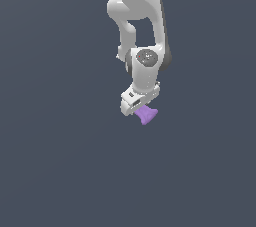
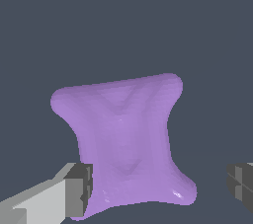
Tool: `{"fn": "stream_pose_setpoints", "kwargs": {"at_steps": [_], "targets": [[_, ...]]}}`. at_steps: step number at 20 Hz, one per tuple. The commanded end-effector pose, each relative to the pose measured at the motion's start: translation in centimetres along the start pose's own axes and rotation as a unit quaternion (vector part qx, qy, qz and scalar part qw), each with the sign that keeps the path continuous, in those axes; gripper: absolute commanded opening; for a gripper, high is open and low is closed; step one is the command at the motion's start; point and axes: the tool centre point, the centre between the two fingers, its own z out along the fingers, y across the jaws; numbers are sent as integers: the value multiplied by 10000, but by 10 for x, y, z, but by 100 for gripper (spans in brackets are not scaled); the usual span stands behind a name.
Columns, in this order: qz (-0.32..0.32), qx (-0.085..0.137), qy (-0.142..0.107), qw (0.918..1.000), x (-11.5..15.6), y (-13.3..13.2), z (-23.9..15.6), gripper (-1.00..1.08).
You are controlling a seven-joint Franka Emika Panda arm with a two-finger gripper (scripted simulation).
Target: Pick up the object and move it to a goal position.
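The object (image 1: 147, 115) is a small light-purple lump with flared ends, lying just below the white hand in the exterior view. In the wrist view the object (image 2: 123, 139) fills the middle, its wider end farther from the camera. My gripper (image 2: 160, 188) is open and straddles its near end. One grey fingertip (image 2: 79, 191) is against the lump's side. The other fingertip (image 2: 240, 184) stands apart from it with a clear gap. In the exterior view the gripper (image 1: 140, 109) is low over the object, and its fingers are mostly hidden by the hand.
A plain dark grey-blue surface (image 1: 60, 171) lies all around. The white arm (image 1: 137, 1) comes down from the exterior view's top centre.
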Motion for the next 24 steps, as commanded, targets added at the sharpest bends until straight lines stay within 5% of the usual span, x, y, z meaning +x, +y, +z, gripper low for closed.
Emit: {"fn": "stream_pose_setpoints", "kwargs": {"at_steps": [1, 24], "targets": [[-285, -1, 28, 9996, 1, -9, 4, 100], [-696, 3, 66, 9976, 3, -23, 52, 100]]}}
